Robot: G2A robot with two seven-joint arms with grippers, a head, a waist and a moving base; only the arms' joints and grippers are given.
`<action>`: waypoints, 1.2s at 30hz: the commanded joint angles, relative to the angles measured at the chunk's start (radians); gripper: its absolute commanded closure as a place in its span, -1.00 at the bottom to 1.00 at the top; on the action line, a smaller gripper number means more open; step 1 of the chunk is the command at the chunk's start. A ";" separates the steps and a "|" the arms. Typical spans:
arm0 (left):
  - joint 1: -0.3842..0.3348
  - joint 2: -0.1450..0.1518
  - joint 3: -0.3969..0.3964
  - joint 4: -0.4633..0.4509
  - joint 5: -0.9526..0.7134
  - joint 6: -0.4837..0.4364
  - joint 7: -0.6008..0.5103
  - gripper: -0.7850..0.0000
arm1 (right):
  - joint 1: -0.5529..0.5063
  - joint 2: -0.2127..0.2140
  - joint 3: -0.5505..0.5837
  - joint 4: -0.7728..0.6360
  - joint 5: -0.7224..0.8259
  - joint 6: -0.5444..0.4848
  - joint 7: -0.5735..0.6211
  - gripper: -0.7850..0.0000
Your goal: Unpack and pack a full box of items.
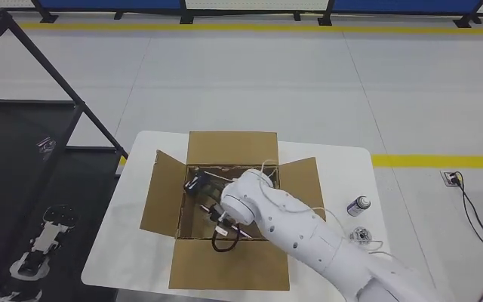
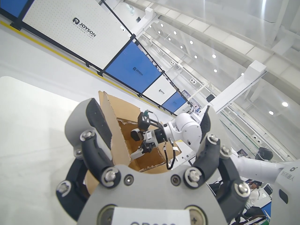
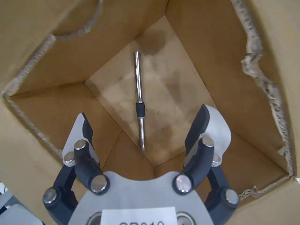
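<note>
Steel rod (image 3: 140, 99) lies flat on the box (image 3: 211, 47) floor; right gripper (image 3: 143, 114) hangs above it, jaws spread and empty; unpacking step, likely needing a descent astride the shaft, then closing.

floor (image 1: 249, 75): pale grey, yellow line (image 1: 226, 27) | wall panels (image 2: 70, 29): blue and white | ceiling lights (image 2: 213, 56): on

The box (image 3: 199, 36) stands open-topped with free passage down to the rod (image 3: 138, 78) lying mid-floor, with room either side before its cardboard sides close in.
</note>
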 commanded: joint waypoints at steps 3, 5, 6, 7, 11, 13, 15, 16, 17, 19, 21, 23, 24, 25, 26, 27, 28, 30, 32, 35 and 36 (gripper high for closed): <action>-0.010 0.002 0.000 0.005 -0.010 0.009 -0.014 -1.00 | 0.017 -0.054 -0.046 0.144 0.023 -0.019 -0.010 -1.00; -0.019 0.003 0.005 0.006 -0.012 0.013 -0.026 -1.00 | 0.021 -0.079 -0.064 0.202 0.020 -0.010 -0.021 -1.00; -0.023 0.004 0.008 0.007 -0.012 0.015 -0.031 -1.00 | 0.020 -0.091 -0.071 0.230 0.023 -0.008 -0.027 -1.00; -0.026 0.005 0.011 0.008 -0.012 0.017 -0.035 -1.00 | 0.020 -0.102 -0.076 0.255 0.028 -0.011 -0.035 -1.00; -0.038 0.006 0.019 0.015 -0.012 0.020 -0.047 -1.00 | 0.019 -0.147 -0.093 0.357 0.039 -0.017 -0.067 -0.88; -0.043 0.007 0.019 0.024 -0.013 0.020 -0.052 -1.00 | 0.019 -0.167 -0.100 0.403 0.040 -0.024 -0.083 -0.66; -0.048 0.008 0.016 0.034 -0.016 0.022 -0.057 -1.00 | 0.018 -0.186 -0.105 0.441 0.040 -0.028 -0.101 -0.31; -0.051 0.009 0.015 0.038 -0.019 0.022 -0.059 -1.00 | 0.019 -0.195 -0.106 0.457 0.040 -0.030 -0.110 0.00; -0.053 0.010 0.014 0.042 -0.020 0.023 -0.063 -1.00 | 0.019 -0.203 -0.108 0.471 0.039 -0.031 -0.120 0.04; -0.057 0.011 0.013 0.047 -0.023 0.025 -0.066 -1.00 | 0.019 -0.219 -0.115 0.497 0.021 -0.018 -0.145 0.15; -0.060 0.011 0.013 0.050 -0.024 0.025 -0.069 -1.00 | 0.018 -0.234 -0.120 0.519 0.010 -0.007 -0.156 0.28; -0.062 0.012 0.014 0.052 -0.025 0.025 -0.073 -1.00 | 0.019 -0.248 -0.123 0.540 0.002 -0.003 -0.163 0.31; -0.064 0.012 0.014 0.054 -0.026 0.025 -0.075 -1.00 | 0.019 -0.254 -0.123 0.552 0.000 -0.003 -0.165 0.30; -0.065 0.013 0.014 0.056 -0.026 0.025 -0.076 -1.00 | 0.020 -0.260 -0.124 0.562 -0.002 -0.005 -0.167 0.32; -0.067 0.013 0.013 0.058 -0.027 0.025 -0.077 -1.00 | 0.021 -0.266 -0.123 0.574 -0.003 -0.008 -0.169 0.33; -0.068 0.013 0.013 0.060 -0.028 0.024 -0.078 -1.00 | 0.021 -0.271 -0.122 0.585 -0.003 -0.011 -0.170 0.35; -0.070 0.014 0.012 0.063 -0.027 0.024 -0.080 -1.00 | 0.022 -0.277 -0.121 0.596 -0.003 -0.014 -0.170 0.36; -0.072 0.015 0.011 0.068 -0.029 0.025 -0.081 -1.00 | 0.023 -0.287 -0.119 0.618 -0.002 -0.024 -0.170 0.36; -0.074 0.015 0.011 0.073 -0.031 0.025 -0.083 -1.00 | 0.023 -0.296 -0.117 0.638 0.002 -0.037 -0.164 0.34; -0.077 0.016 0.012 0.078 -0.032 0.024 -0.082 -1.00 | 0.025 -0.310 -0.116 0.666 -0.003 -0.044 -0.162 0.30; -0.078 0.016 0.012 0.079 -0.032 0.024 -0.082 -1.00 | 0.026 -0.314 -0.115 0.674 -0.004 -0.046 -0.164 0.32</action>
